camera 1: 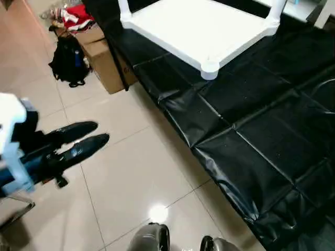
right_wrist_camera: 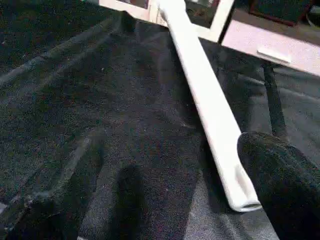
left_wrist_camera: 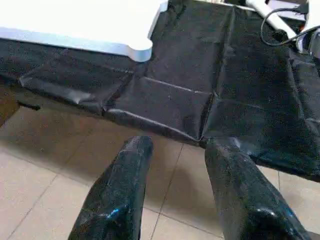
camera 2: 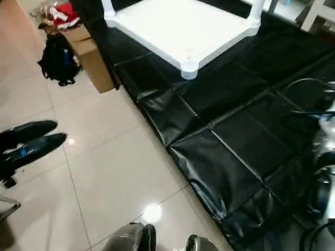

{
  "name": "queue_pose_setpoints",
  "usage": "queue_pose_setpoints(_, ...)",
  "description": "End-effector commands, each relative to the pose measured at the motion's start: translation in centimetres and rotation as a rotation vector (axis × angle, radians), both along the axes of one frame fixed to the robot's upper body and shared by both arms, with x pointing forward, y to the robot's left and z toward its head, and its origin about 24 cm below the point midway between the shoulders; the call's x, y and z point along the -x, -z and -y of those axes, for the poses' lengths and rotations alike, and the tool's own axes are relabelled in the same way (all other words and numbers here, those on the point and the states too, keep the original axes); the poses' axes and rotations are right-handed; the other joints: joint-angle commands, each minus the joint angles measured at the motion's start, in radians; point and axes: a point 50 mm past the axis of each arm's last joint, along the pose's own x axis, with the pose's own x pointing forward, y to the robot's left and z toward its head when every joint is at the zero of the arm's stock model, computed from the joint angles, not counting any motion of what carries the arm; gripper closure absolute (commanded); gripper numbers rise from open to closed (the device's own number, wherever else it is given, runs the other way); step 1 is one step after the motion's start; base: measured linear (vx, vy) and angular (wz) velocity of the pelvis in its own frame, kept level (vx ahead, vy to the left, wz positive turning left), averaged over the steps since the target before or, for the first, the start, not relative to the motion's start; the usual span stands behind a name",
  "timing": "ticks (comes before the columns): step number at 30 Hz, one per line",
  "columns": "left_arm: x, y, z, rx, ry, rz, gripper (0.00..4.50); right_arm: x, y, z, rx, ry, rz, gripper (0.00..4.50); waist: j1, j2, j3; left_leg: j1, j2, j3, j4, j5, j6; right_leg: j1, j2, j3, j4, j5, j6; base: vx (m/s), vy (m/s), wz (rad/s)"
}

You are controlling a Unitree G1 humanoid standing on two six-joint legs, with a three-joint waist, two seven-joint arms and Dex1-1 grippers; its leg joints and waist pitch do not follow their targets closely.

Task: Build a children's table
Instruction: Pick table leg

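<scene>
Tabletop [camera 1: 201,26] lies on the black mat [camera 1: 261,130], far side, well apart from both claws. Loose leg [right_wrist_camera: 205,100] on mat, its open end just beside right gripper [right_wrist_camera: 175,200], spread wide, empty. Left gripper [left_wrist_camera: 175,190], half-spread over floor tiles [camera 1: 131,178], empty.

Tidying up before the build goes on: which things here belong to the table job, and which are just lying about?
Job:
- white tabletop on the black mat
- loose white leg on the mat
- left tool, empty, fingers apart

Lying about:
- cardboard box
- black backpack
- red cloth
</scene>
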Motion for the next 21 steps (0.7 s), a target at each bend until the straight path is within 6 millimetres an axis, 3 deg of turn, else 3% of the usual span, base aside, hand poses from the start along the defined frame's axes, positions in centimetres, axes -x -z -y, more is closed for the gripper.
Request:
queue_pose_setpoints(1, 0.3, -0.3, -0.1, -0.025, -0.005, 0.000, 2.45, 1.3, 0.2, 1.4, -0.012, 0.062, 0.014, 0.02, 0.003, -0.023, -0.056, 0.032, 0.109, -0.064, -0.058, 0.011, 0.186, 0.051, -0.140, 0.082, -0.072, -0.003, -0.152, 0.000, 0.000, 0.00)
queue_pose_setpoints(6, 0.5, -0.4, -0.2, -0.039, -0.008, -0.016, 2.45, 3.0, 1.2, 2.8, -0.121, 0.170, 0.049, 0.02, 0.009, -0.022, -0.051, 0.034, 0.110, -0.065, -0.059, 0.005, 0.188, 0.051, -0.142, 0.083, -0.073, 0.001, -0.146, 0.000, 0.000, 0.00)
queue_pose_setpoints(11, 0.7, -0.7, -0.4, -0.042, -0.004, -0.023, 2.45, 4.4, 2.4, 3.6, -0.256, 0.226, 0.123, 0.02, 0.017, -0.021, -0.040, 0.034, 0.109, -0.067, -0.066, -0.043, 0.156, 0.052, -0.142, 0.085, -0.080, -0.065, -0.138, 0.000, 0.000, 0.00)
queue_pose_setpoints(12, 0.7, -0.7, -0.4, -0.042, -0.004, -0.024, 2.45, 4.4, 2.4, 3.6, -0.258, 0.226, 0.123, 0.02, 0.019, -0.015, -0.038, 0.034, 0.109, -0.068, -0.065, -0.044, 0.154, 0.050, -0.142, 0.085, -0.080, -0.066, -0.138, 0.000, 0.000, 0.00)
queue_pose_setpoints(13, 0.7, -0.7, -0.5, -0.045, -0.006, -0.025, 2.45, 4.4, 2.6, 3.5, -0.274, 0.216, 0.127, 0.02, 0.017, -0.018, -0.039, 0.035, 0.109, -0.068, -0.065, -0.035, 0.156, 0.051, -0.141, 0.086, -0.078, -0.049, -0.142, 0.000, 0.000, 0.00)
queue_pose_setpoints(16, 0.7, -0.9, -0.7, -0.059, -0.018, -0.021, 2.45, 3.8, 2.8, 3.0, -0.316, 0.149, 0.154, 0.02, 0.018, -0.015, -0.034, 0.027, 0.105, -0.068, -0.061, 0.003, 0.182, 0.054, -0.142, 0.085, -0.075, -0.001, -0.149, 0.000, 0.000, 0.00)
queue_pose_setpoints(20, 0.6, -1.3, -0.8, -0.056, -0.022, -0.017, 2.45, 3.3, 2.2, 2.7, -0.264, 0.108, 0.169, 0.02, 0.021, -0.011, -0.031, 0.030, 0.106, -0.068, -0.062, -0.003, 0.183, 0.050, -0.141, 0.085, -0.078, -0.033, -0.150, 0.000, 0.000, 0.00)
queue_pose_setpoints(21, 0.6, -1.2, -0.8, -0.046, -0.018, -0.022, 2.45, 3.2, 1.8, 2.7, -0.249, 0.104, 0.187, 0.02, 0.021, -0.006, -0.037, 0.034, 0.108, -0.068, -0.062, -0.005, 0.176, 0.052, -0.142, 0.085, -0.078, -0.041, -0.157, 0.000, 0.000, 0.00)
